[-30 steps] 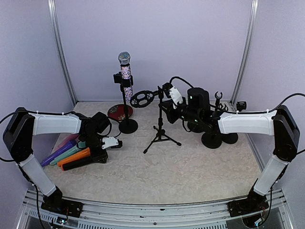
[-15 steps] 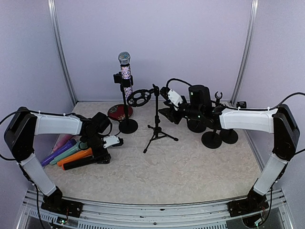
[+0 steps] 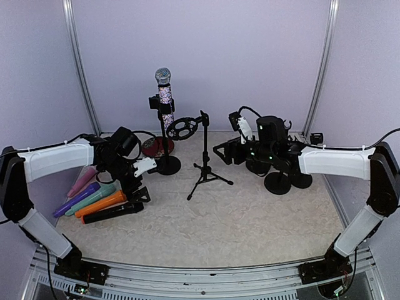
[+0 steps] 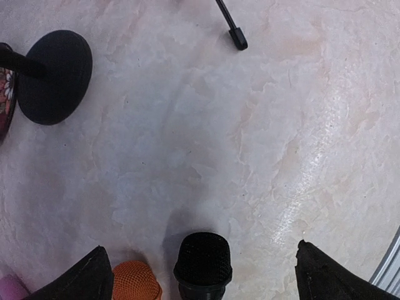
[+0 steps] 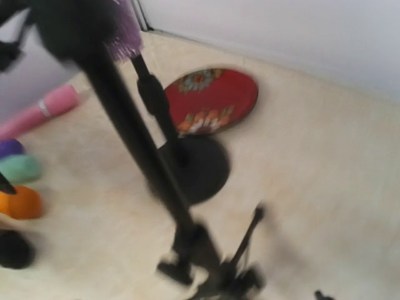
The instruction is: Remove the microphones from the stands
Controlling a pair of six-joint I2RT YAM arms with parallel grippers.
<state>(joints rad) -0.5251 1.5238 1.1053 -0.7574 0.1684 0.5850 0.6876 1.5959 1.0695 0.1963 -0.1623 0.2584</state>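
Observation:
The microphone point(image 3: 164, 91), glittery with a silver head, stands upright in the clip of a black stand point(image 3: 167, 164) with a round base at the back left. My left gripper point(image 3: 142, 180) hangs open just over a black microphone point(image 4: 202, 257) that lies on the table, holding nothing. An orange microphone point(image 4: 136, 281) lies beside it. My right gripper point(image 3: 230, 140) is open to the right of a tripod stand point(image 3: 205, 156), apart from it. The right wrist view is blurred and shows that tripod's pole point(image 5: 137, 144) close up.
Several coloured microphones point(image 3: 94, 201) lie in a row at the left. A red patterned plate point(image 3: 153, 147) sits behind the round base. The tripod carries a ring mount point(image 3: 183, 128). Three more round-based stands point(image 3: 284, 181) stand at the right, behind my right arm.
Both grippers opened. The left one let go of the lying black microphone and rose. The right one released the tripod stand, which now stands upright, and drew back to the right.

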